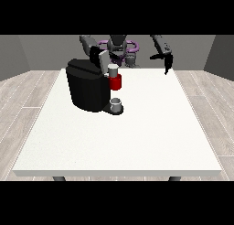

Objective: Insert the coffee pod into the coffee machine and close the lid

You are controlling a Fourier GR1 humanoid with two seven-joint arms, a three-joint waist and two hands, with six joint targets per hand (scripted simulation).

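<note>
The black coffee machine (87, 89) stands on the white table (123, 137), its lid (98, 57) raised. The coffee pod (112, 70) sits on the red holder (115, 82), above a small cup (116, 104). The hand at the view's right (168, 64) hangs with straight fingers, holding nothing. The hand at the view's left is at the machine's raised lid.

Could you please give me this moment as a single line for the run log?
coffee machine: lid raised | coffee pod: at red holder | cup: on base | hand at the view's right: hangs apart
</note>
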